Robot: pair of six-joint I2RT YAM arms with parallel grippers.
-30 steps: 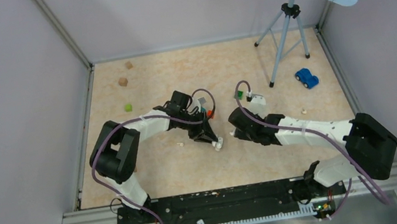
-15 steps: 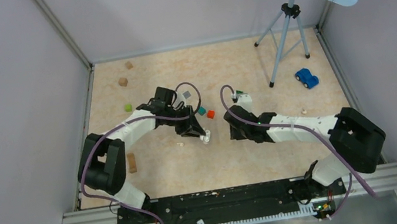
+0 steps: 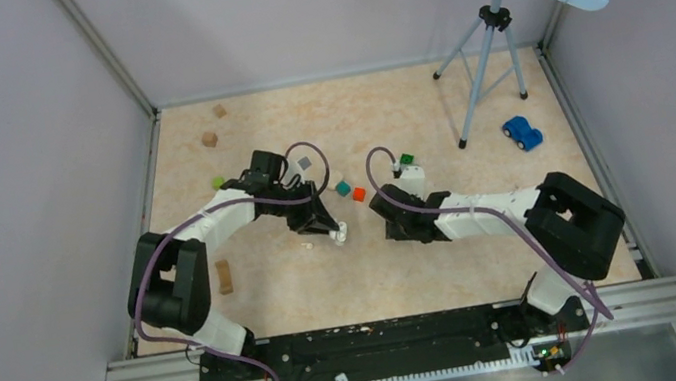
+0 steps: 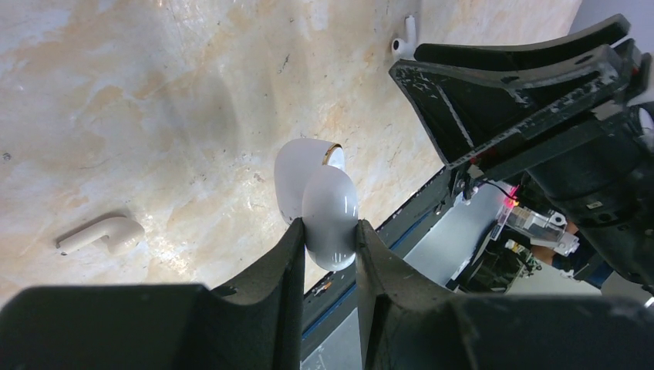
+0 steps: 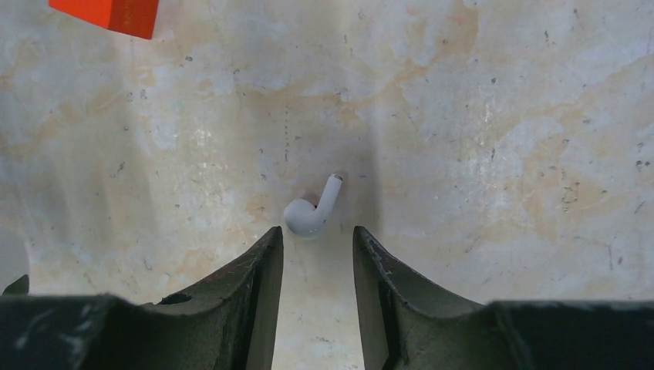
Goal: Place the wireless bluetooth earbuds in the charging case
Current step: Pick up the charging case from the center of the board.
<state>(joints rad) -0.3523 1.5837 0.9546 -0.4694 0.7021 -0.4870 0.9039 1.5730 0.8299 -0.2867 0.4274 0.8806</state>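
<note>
Marbled beige desk (image 3: 462, 101) under both arms: our left end effector (image 4: 329, 230) pinches the charging case (image 4: 316, 181) tight. Our right end effector (image 5: 318, 233), jaws parted and empty, sits nearest one earbud (image 5: 308, 214), lying just beyond its tips at frame centre, stem slanting upper right.

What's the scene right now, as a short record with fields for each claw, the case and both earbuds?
Left claw: shut on the charging case
Charging case: lid looks open
Right claw: open, one earbud on the table just ahead of it
Other earbud: loose on the table near the left claw
</note>
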